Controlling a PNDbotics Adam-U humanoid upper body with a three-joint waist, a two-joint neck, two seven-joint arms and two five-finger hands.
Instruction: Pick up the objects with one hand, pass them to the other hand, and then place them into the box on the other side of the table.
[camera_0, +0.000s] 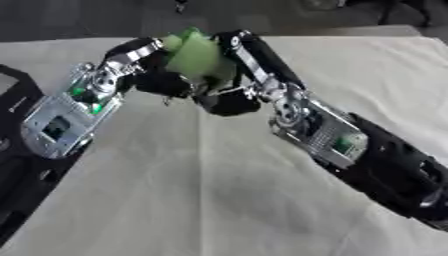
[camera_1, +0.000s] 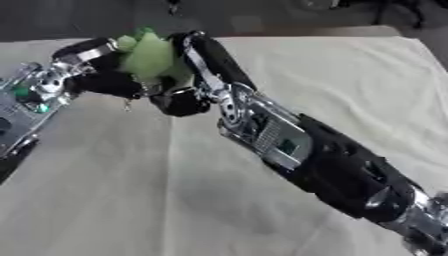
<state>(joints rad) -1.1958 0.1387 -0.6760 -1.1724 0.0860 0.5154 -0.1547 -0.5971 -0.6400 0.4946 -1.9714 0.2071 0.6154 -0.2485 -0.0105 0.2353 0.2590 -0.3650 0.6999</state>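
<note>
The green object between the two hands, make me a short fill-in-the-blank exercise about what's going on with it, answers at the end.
1. The object held between the two hands is ____ in colour.
2. The left hand and the right hand meet over a table covered with a ____ cloth.
3. The green object is held ____ the cloth, not lying on it.
4. The right arm comes in from the view's lower ____ corner.

Missing words: green; white; above; right

A table (camera_0: 219, 200) fills the view, covered with a wrinkled cream cloth (camera_1: 350, 85). A black box (camera_0: 16, 95) sits at its left edge
</note>
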